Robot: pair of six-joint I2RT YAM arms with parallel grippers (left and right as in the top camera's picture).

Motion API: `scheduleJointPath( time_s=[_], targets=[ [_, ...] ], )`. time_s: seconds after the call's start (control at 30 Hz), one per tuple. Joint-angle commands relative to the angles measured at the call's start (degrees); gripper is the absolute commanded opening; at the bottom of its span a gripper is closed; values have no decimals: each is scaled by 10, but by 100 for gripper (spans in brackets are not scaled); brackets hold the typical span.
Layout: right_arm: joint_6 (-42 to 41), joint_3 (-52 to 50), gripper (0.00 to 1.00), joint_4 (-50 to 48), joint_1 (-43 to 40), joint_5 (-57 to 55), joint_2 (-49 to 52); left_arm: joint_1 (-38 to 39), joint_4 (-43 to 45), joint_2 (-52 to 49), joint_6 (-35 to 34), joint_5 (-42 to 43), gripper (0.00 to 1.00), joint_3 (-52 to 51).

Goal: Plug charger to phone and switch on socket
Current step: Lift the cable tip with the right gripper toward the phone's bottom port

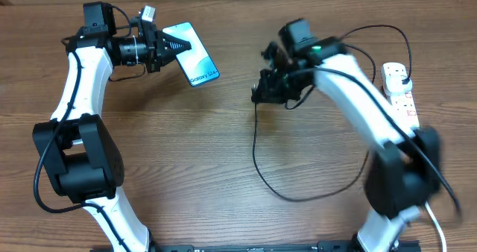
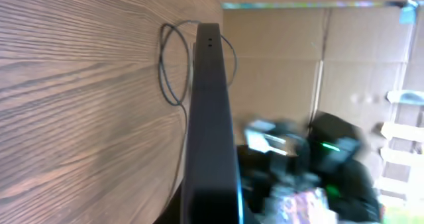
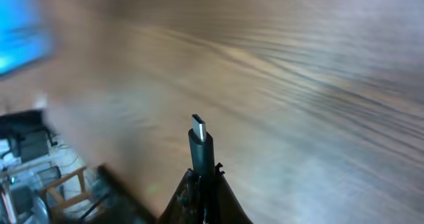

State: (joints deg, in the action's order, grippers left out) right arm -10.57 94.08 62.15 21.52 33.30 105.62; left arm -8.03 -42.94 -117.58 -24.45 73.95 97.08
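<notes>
The overhead view looks straight down on the tabletop [image 1: 223,133] from well above, wide enough to take in the phone [image 1: 195,57] and the power strip [image 1: 400,88] on opposite sides. The left wrist view sits right against the phone's dark edge and is rolled sideways, so the tabletop stands at its left. It faces a cardboard wall [image 2: 298,65]. The right wrist view looks close past the cable [image 3: 201,148] tip in the right hand [image 3: 202,194], down at blurred tabletop. The overhead and left wrist views share the phone and a cable loop.
</notes>
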Motion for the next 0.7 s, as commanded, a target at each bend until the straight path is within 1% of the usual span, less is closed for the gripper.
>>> scheduleJointPath(
  time_s=[0.0,0.1,0.2,0.43,0.53,0.67],
  targets=[
    [38,6,4,11,7,39,-71,0,-1,12,38,86,4,12],
    [38,5,4,23,13,46,-105,6,-1,12,61,132,4,12],
    [38,3,4,28,29,80,-114,18,-1,12,73,167,4,12],
    [32,-15,4,10,77,88,-113,40,1,12,70,167,4,12],
    [-5,-31,4,-29,75,89,-113,49,2,12,56,167,4,12],
    [-14,-58,4,-68,62,123,-111,60,8,12,58,167,4,12]
  ],
)
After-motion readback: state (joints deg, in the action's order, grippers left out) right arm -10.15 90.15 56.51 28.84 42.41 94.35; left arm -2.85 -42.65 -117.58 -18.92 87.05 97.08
